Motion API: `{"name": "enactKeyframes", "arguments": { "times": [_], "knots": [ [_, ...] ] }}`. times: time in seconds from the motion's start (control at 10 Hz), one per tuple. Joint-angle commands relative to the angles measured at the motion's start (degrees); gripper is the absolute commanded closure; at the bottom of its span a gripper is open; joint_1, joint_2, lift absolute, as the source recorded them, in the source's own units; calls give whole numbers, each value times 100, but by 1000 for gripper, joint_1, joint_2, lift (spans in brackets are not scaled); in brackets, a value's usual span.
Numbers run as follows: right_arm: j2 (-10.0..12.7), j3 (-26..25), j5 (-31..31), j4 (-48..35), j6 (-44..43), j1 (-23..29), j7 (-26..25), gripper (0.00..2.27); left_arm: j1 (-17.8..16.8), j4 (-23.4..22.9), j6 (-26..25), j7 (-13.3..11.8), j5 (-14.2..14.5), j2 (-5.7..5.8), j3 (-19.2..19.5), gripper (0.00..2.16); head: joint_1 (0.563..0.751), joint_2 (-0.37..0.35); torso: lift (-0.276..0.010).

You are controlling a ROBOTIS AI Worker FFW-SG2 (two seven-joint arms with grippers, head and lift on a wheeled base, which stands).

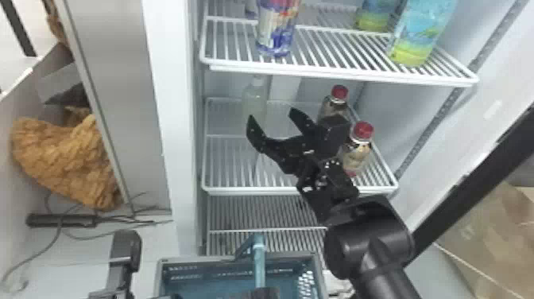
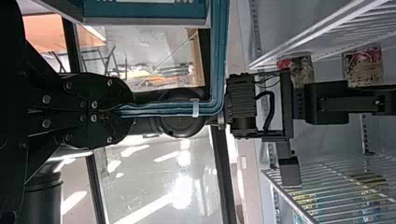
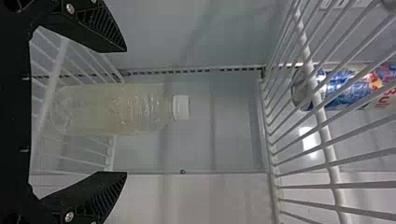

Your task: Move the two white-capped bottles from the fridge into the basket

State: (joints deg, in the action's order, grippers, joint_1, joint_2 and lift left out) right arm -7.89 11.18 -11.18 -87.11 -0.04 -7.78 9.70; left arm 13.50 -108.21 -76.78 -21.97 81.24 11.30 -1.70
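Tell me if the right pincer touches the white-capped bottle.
Apart. Right wrist view: the right pincer gapes open, clear of the white-capped bottle on both sides.

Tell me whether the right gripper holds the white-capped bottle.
No, the right gripper stands open, with a gap on either side of the bottle.

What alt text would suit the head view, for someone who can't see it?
The robot's right claw, open and empty, is in front of a white-capped bottle on a wire fridge shelf. Two red-capped bottles stand to the right on that shelf, colourful drinks stand on the upper shelf, and a blue basket is at the bottom.
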Motion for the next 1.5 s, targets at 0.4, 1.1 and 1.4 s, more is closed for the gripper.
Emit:
{"name": "enactKeyframes", "arguments": {
  "times": [0.4, 1.1, 1.4],
  "knots": [
    [33, 436, -93, 899, -165, -614, -258, 99, -43, 0, 28, 0, 0, 13, -35, 1154, 695, -176, -260],
    [59, 973, -127, 1771, -151, -1388, -689, 102, -99, 14, 42, 9, 11, 4, -93, 1154, 695, -149, -260],
    [59, 1065, -162, 2137, -151, -1641, -812, 104, -127, 42, 56, 9, 23, -5, -127, 1154, 695, -147, -260]
  ]
}}
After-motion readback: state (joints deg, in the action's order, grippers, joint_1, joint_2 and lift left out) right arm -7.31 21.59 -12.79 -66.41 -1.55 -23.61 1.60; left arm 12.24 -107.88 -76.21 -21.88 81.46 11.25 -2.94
